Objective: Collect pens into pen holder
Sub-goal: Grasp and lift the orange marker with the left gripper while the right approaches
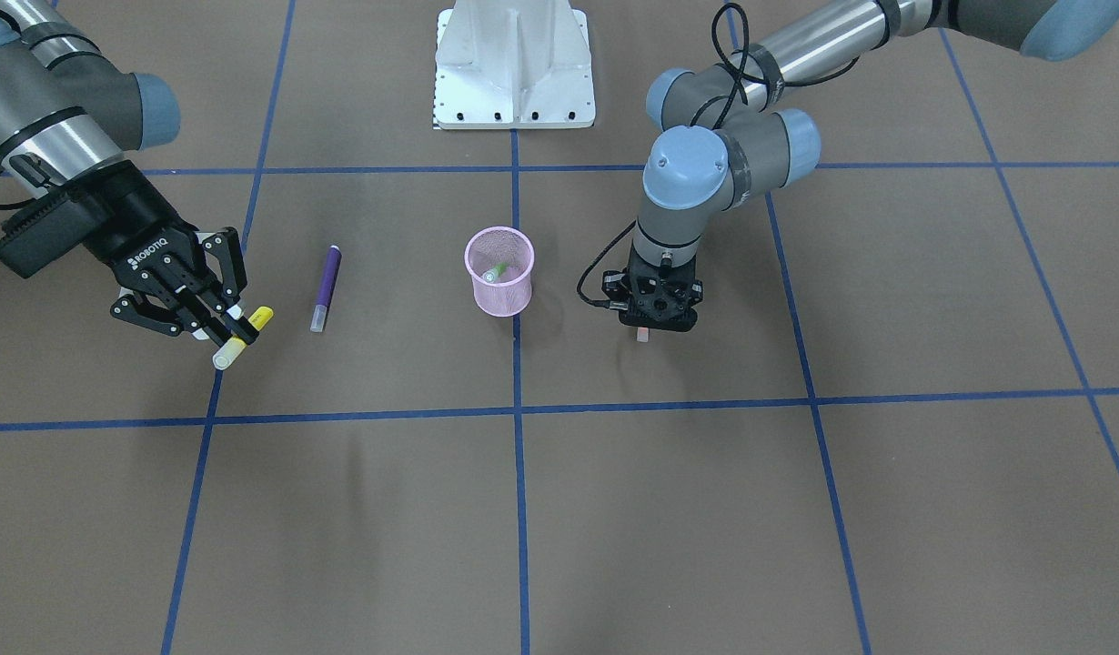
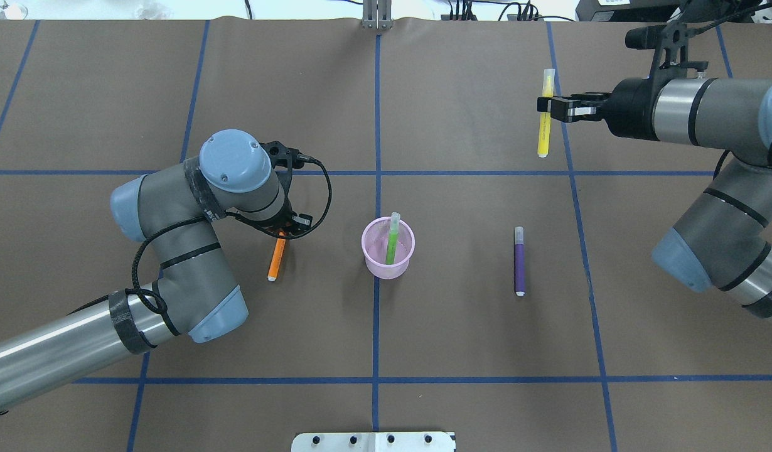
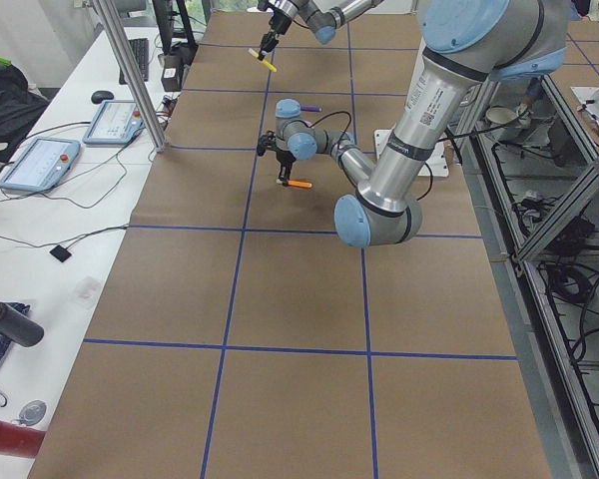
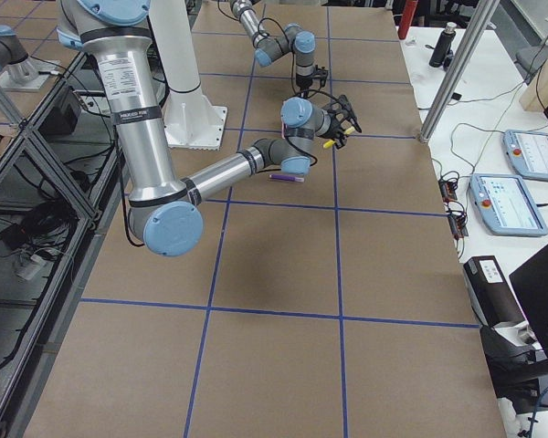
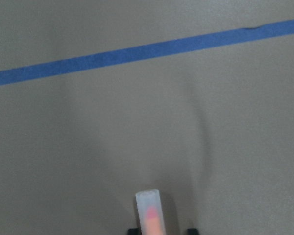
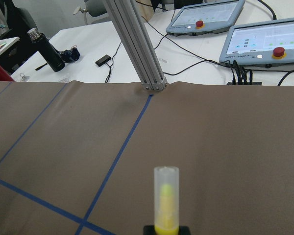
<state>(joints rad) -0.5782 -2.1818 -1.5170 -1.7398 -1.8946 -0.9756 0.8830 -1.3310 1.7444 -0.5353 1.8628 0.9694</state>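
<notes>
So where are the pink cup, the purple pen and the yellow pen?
pink cup (image 2: 386, 270), overhead view, near side wall.
purple pen (image 2: 520, 267), overhead view, middle of barrel.
yellow pen (image 2: 541, 137), overhead view, lower barrel.

Even, diffuse overhead lighting is recorded throughout; shadows on the table (image 1: 669, 509) are soft and faint. Mild glare is noted on the left arm's metal tube (image 2: 47, 355). In the wrist views the orange pen (image 5: 149, 215) and the yellow pen (image 6: 166, 200) are rendered defocused at close range.
</notes>
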